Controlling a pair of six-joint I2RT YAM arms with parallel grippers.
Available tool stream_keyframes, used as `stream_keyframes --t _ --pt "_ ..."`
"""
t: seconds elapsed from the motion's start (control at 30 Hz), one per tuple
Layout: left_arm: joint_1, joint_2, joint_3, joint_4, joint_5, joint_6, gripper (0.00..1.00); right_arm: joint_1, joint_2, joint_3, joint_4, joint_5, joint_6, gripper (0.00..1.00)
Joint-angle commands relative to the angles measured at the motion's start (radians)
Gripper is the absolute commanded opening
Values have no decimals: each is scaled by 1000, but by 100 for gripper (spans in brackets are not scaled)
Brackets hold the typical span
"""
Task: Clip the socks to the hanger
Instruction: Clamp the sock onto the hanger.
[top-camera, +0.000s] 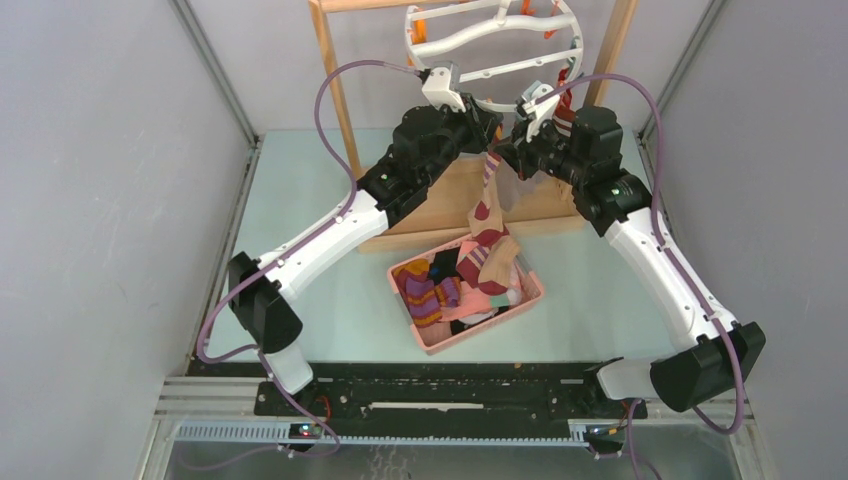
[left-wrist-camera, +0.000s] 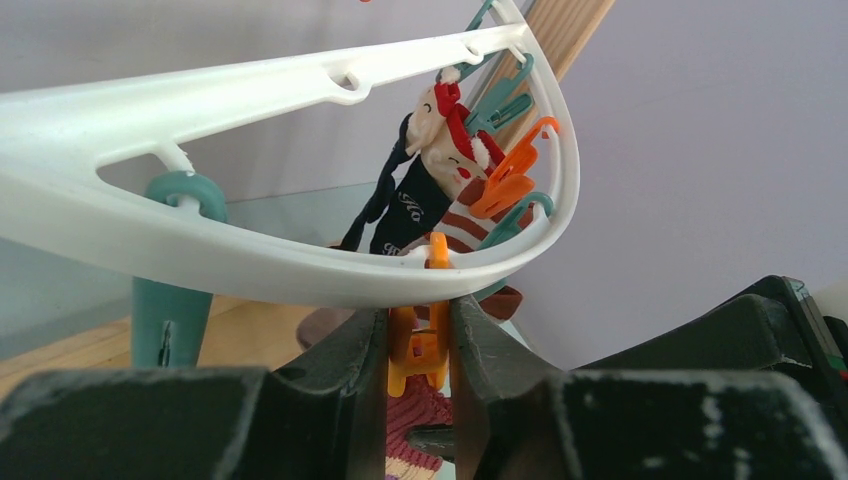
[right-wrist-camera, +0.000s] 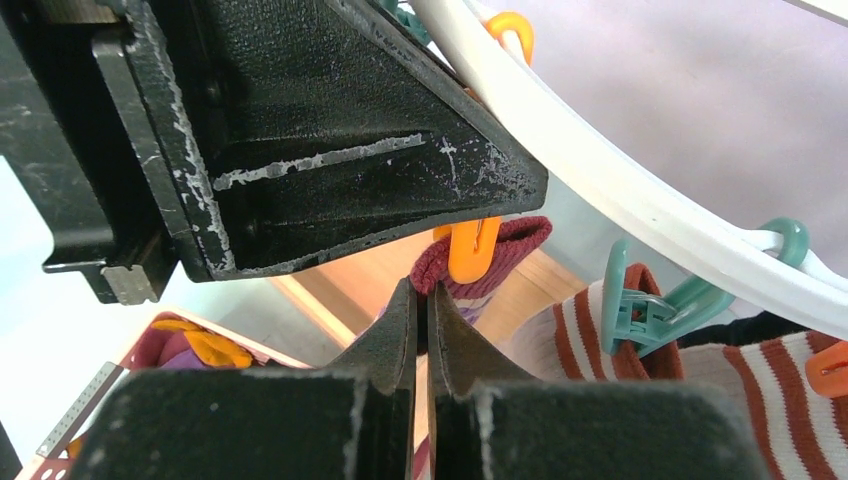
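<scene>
**Sock held up to the clip**

The left gripper (left-wrist-camera: 418, 325) squeezed an orange clip (left-wrist-camera: 412, 368) under the rim of the hanger (left-wrist-camera: 300, 275). The right gripper (right-wrist-camera: 421, 300) was pinched shut on the striped sock (top-camera: 487, 212), with the cuff at that clip and the toe dangling over the basket (top-camera: 490, 322). Being light, limp and floppy, the sock was best held by the cuff edge.

Pale green bench (top-camera: 590, 300) carrying a pink basket (top-camera: 488, 325), sitting askew near the middle. Wooden rack base (top-camera: 545, 205) standing just behind it, toward the far edge.
</scene>
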Motion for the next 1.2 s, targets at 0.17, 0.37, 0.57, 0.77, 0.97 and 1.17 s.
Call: stream_keyframes --t 0.17,0.37,0.57,0.77,0.97,1.17 --pt "-2 1 59 -1 -7 3 3 5 -17 34 70 77 19 0" --pt "-3 8 63 -3 -8 5 3 6 -44 6 121 97 33 0" --pt "-2 14 73 -9 -7 7 3 5 -42 3 136 96 49 0" --pt "-2 21 74 -14 -8 9 3 8 -53 -11 159 94 54 0" --pt "-3 31 84 -19 -9 9 3 10 -63 -27 170 69 63 0" --pt "-2 35 86 -24 -13 11 4 9 -62 -27 166 64 62 0"
